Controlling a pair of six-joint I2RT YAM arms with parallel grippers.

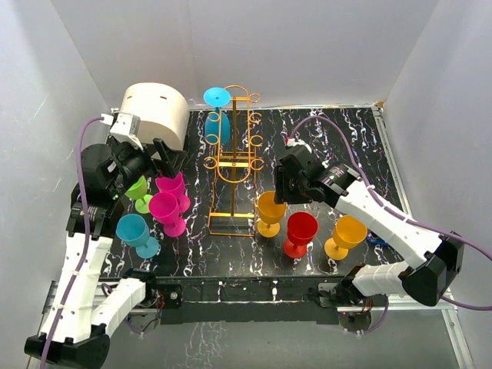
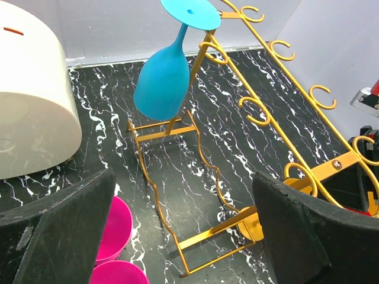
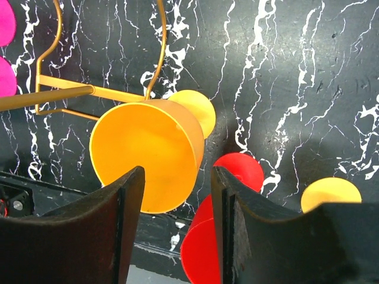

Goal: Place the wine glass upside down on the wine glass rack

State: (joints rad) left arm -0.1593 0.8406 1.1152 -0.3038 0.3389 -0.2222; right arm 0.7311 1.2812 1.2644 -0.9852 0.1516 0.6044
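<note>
Step in hand: pick. The right gripper [image 3: 177,177] hovers over 1 orange plastic wine glass [image 3: 145,157], which stands mouth up, just below and ahead of its fingertips. Jaws are part-open with a gap showing, clamped on nothing I can see.

The tall golden wire wine glass rack [image 2: 323,170] stands just left of this gripper.

Next move, my read: drop lower, pinch the bowl, lift, invert, then hang the foot on a free hook. Watch the red plastic wine glass [image 1: 301,227] right beside the fingers.

The left gripper [image 2: 183,174] is fully released and empty. The blue plastic wine glass [image 2: 163,80] hangs upside down on the rack, ahead of it.

Count:
- 1 rack
- 8 glasses: 2 orange, 2 magenta [image 1: 173,187], 1 red, 1 green [image 1: 138,188], 1 teal [image 1: 132,229], 1 blue
- 1 cream cylindrical container [image 2: 29,100]
</note>
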